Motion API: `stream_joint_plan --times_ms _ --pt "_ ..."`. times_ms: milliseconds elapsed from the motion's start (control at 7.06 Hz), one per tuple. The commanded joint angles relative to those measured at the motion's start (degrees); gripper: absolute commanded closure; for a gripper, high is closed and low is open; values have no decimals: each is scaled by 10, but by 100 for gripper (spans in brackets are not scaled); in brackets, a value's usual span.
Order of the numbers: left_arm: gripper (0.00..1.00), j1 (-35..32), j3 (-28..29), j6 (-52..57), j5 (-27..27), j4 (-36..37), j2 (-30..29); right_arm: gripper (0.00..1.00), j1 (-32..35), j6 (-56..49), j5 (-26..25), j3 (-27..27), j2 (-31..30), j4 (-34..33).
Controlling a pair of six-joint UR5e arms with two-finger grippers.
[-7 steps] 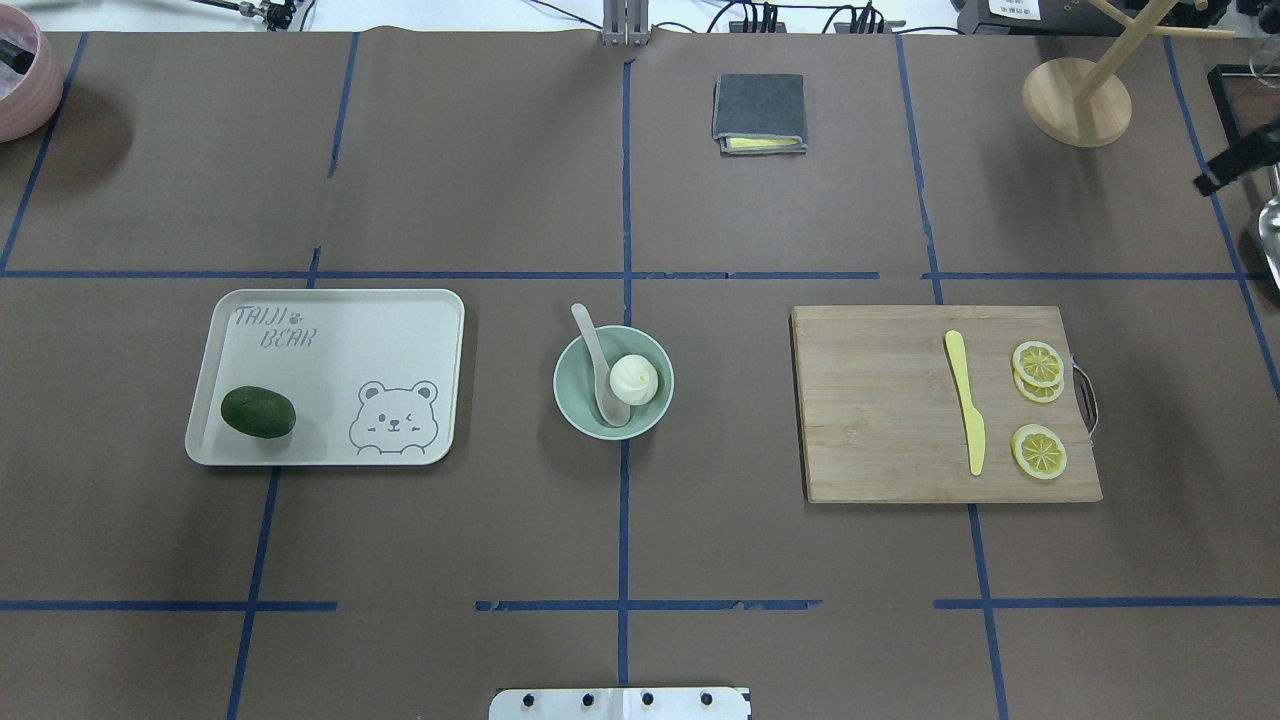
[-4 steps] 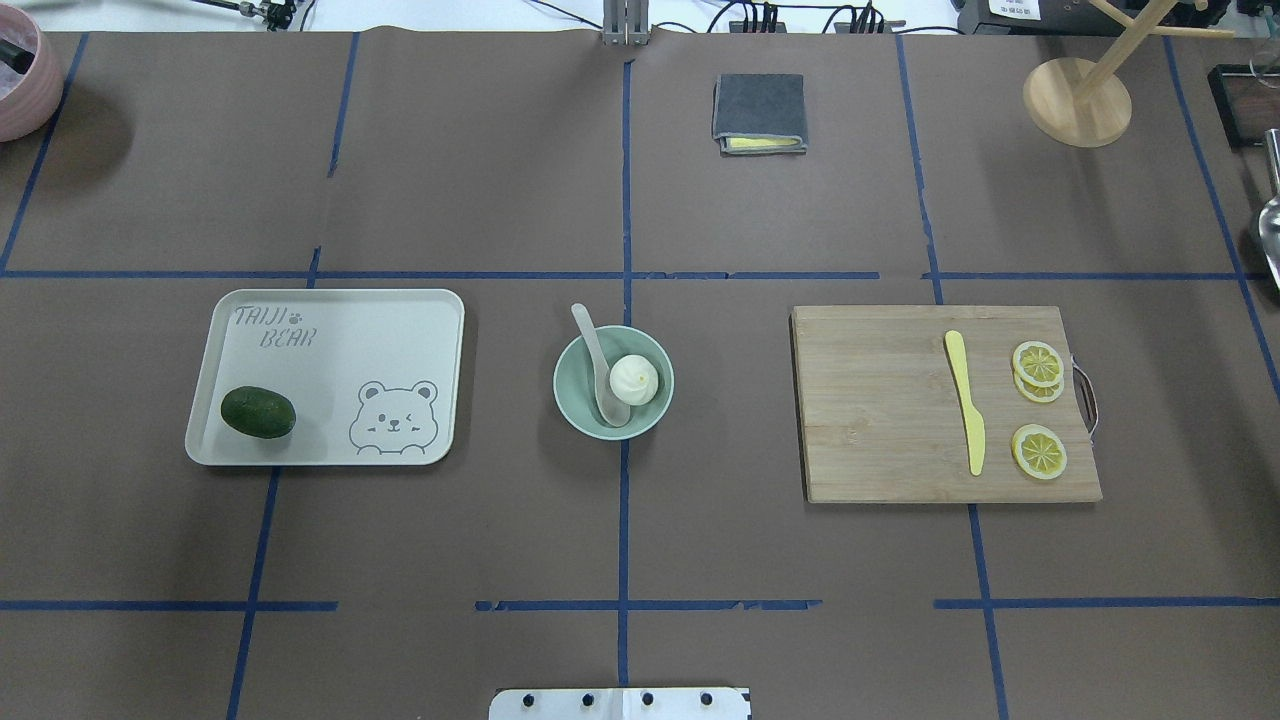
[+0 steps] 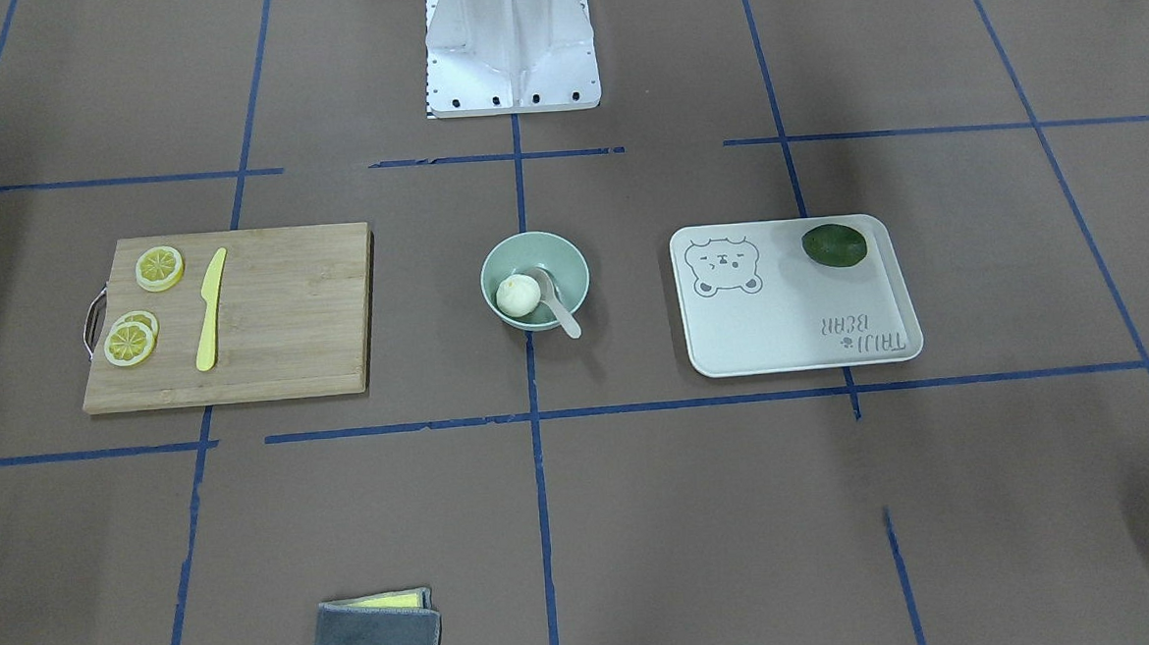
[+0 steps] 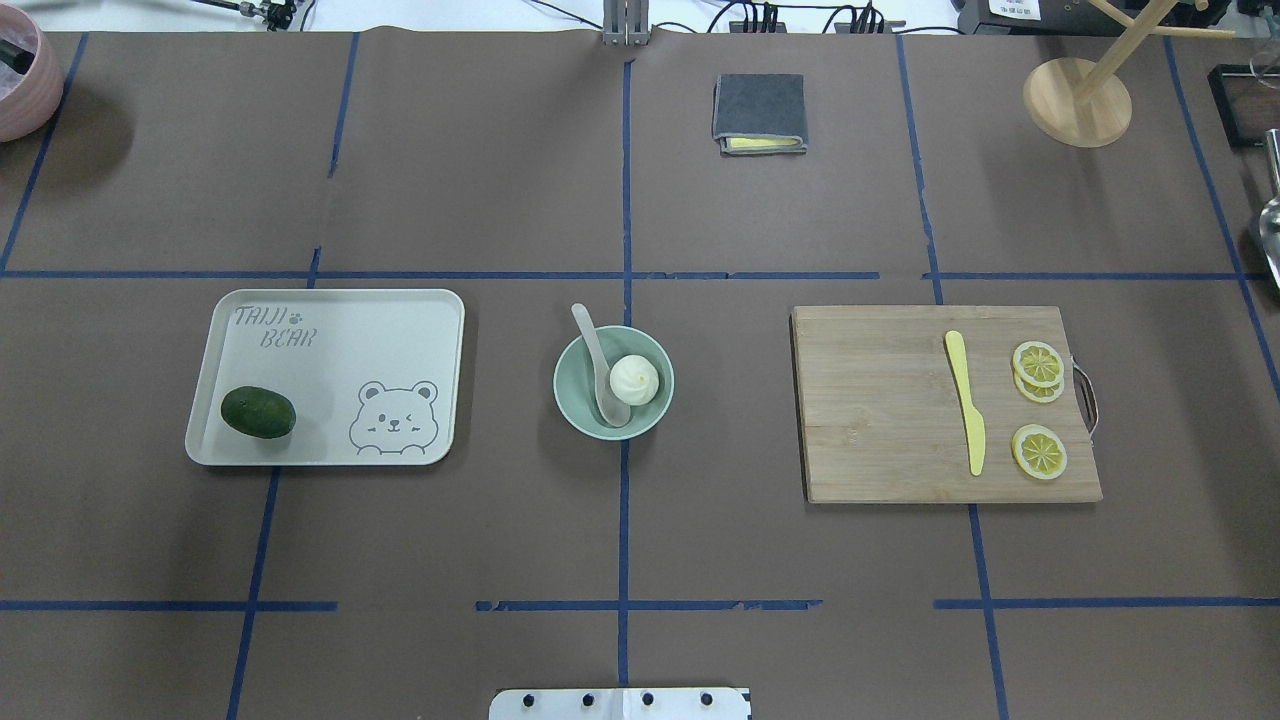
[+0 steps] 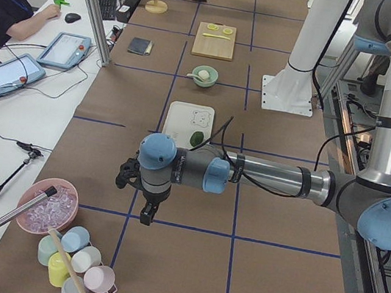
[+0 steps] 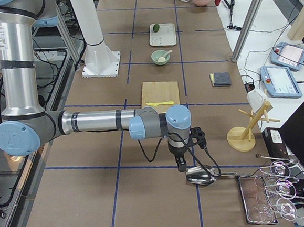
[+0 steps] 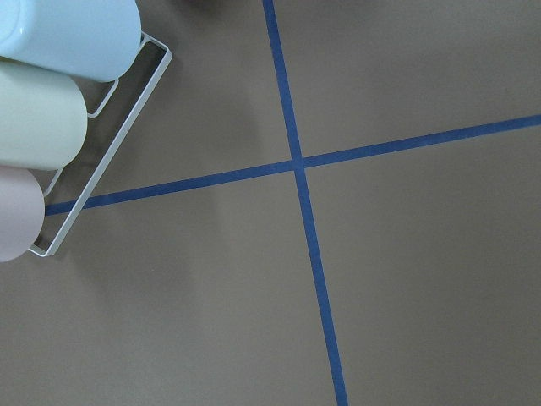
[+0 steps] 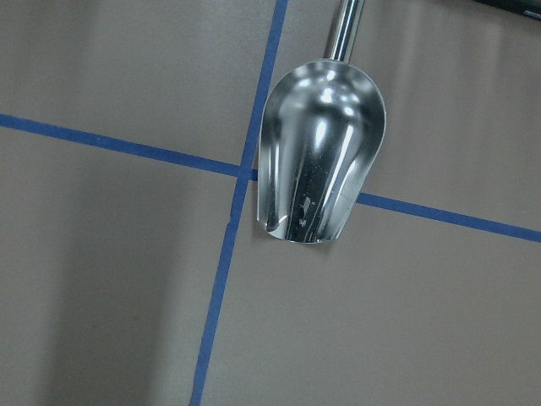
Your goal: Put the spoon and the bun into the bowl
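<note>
The pale mint-green bowl (image 4: 578, 405) stands at the table's middle; it also shows in the front-facing view (image 3: 543, 253). The white bun (image 4: 633, 378) (image 3: 518, 294) lies inside it. The off-white spoon (image 4: 597, 365) (image 3: 562, 313) rests with its scoop in the bowl and its handle over the rim. My left gripper (image 5: 146, 213) hangs over the table's left end, far from the bowl. My right gripper (image 6: 182, 166) hangs over the right end, by a metal scoop. I cannot tell whether either is open or shut.
A tray (image 4: 330, 340) with a dark green fruit (image 4: 258, 412) lies left of the bowl. A cutting board (image 4: 880, 420) with a yellow knife (image 4: 966, 400) and lemon slices (image 4: 1038, 452) lies right. A metal scoop (image 8: 321, 161) and a cup rack (image 7: 51, 110) sit at the table's ends.
A dark part of the right gripper showed at the overhead view's right edge one second ago and has moved out of that view. The bowl, bun and spoon have not moved.
</note>
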Motion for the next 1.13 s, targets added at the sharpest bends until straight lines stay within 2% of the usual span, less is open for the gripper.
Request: stream_joint_plan --times_ms 0,283,992 --pt "0 0 1 0 0 1 0 0 0 3 0 -1 -1 -7" --pt "0 0 1 0 0 0 0 0 0 3 16 21 -13 -7" --pt "0 0 2 0 0 -4 0 0 -1 4 17 21 -15 -7"
